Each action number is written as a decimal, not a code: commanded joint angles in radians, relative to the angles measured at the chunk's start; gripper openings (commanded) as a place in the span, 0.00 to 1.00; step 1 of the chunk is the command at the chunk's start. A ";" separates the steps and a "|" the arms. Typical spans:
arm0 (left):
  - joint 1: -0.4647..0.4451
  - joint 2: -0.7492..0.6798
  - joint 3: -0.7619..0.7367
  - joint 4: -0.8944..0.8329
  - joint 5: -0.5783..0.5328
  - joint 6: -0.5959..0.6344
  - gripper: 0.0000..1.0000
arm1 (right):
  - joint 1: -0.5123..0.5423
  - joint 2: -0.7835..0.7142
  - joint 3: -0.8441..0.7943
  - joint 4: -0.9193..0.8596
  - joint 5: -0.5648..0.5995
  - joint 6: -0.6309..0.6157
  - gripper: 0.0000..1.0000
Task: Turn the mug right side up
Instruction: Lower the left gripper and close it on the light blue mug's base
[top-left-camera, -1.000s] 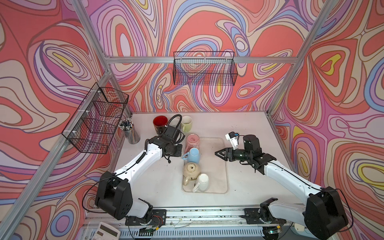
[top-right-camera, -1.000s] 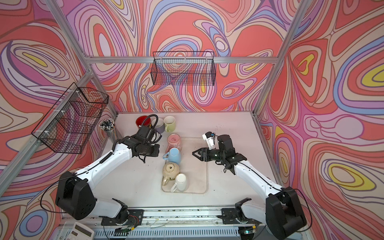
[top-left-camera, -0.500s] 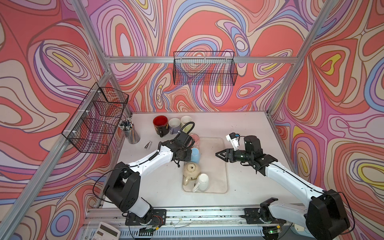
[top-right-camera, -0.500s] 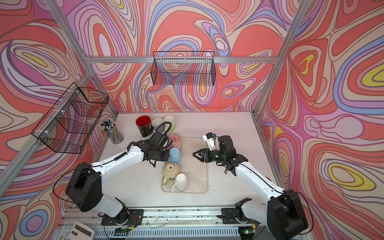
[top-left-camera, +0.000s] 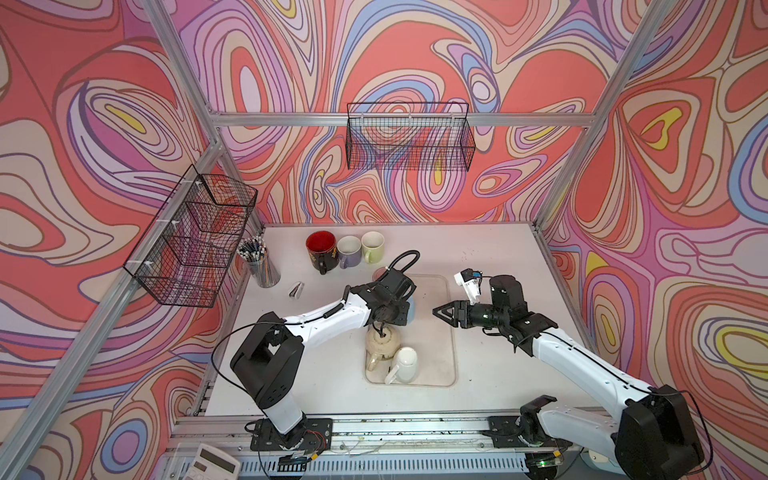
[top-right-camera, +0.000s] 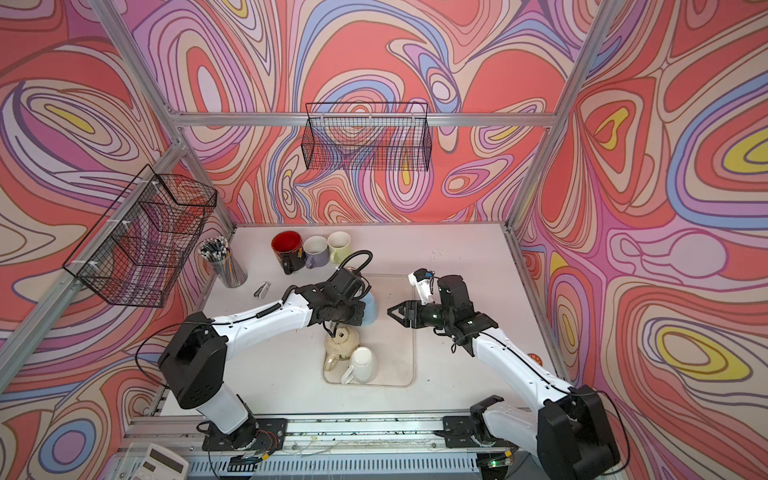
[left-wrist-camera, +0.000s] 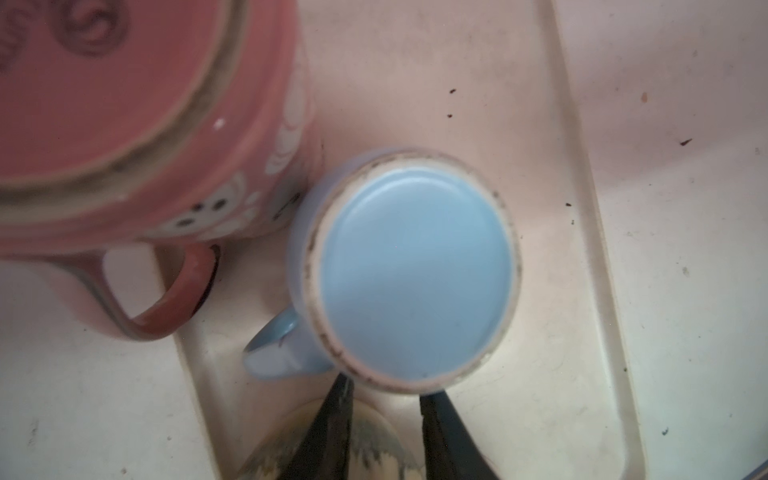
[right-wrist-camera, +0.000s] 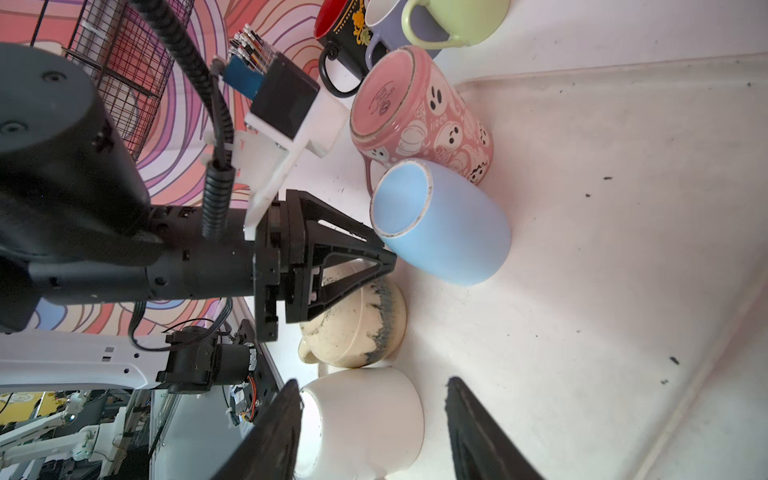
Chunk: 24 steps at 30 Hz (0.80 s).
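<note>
Blue mug (left-wrist-camera: 415, 270) is sitting base-up on the tray (left-wrist-camera: 582, 208), just beside the pink mug (left-wrist-camera: 104, 83), so the flip is not yet begun. Left gripper (left-wrist-camera: 384, 390) is hovering at its base edge, jaws narrowly apart, holding nothing. Right gripper (right-wrist-camera: 374, 386) is hanging over the tray, jaws apart and empty. Grasping, lifting and turning are all remaining.

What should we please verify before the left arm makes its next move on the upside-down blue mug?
1. The blue mug sits base-up in the tray: ok.
2. Left tool astride the mug: not ok; it stands part-open at the base edge.
3. Mug's handle in view and free: ok.
4. Gap to the pink mug: cannot tell; they stand tight together.
5. Right tool open, empty, away from the mug: ok.
</note>
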 joint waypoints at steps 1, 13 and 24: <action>-0.028 0.041 0.049 0.050 -0.015 -0.023 0.32 | -0.002 -0.033 -0.009 -0.024 0.052 0.009 0.57; -0.064 -0.009 0.071 0.038 -0.033 0.025 0.31 | -0.003 -0.071 0.007 -0.072 0.117 -0.001 0.57; -0.044 -0.162 -0.007 -0.034 -0.042 0.202 0.42 | -0.003 -0.065 0.008 -0.068 0.099 -0.021 0.60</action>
